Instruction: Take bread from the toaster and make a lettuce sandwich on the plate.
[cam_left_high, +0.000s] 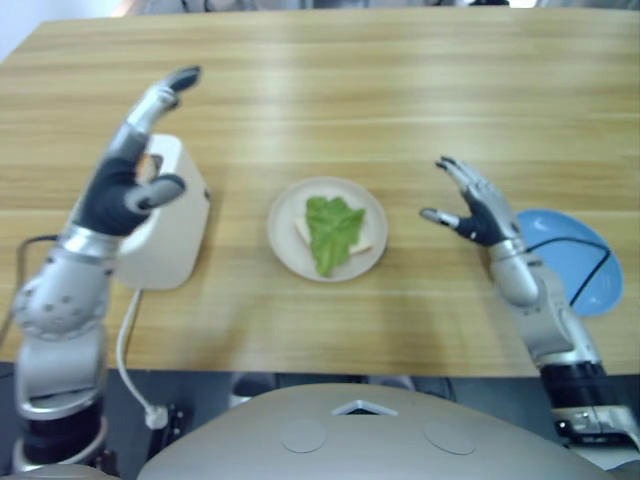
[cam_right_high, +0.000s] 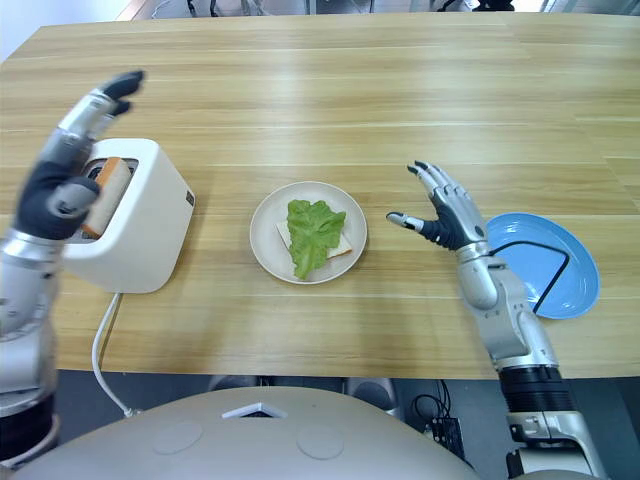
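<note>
One wooden table bears toaster, plate with lettuce, blue dish.

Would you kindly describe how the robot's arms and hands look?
The left arm and right arm are silver-grey with rounded joints. The left robot hand and right robot hand have black palms and silver fingers with dark tips.
</note>
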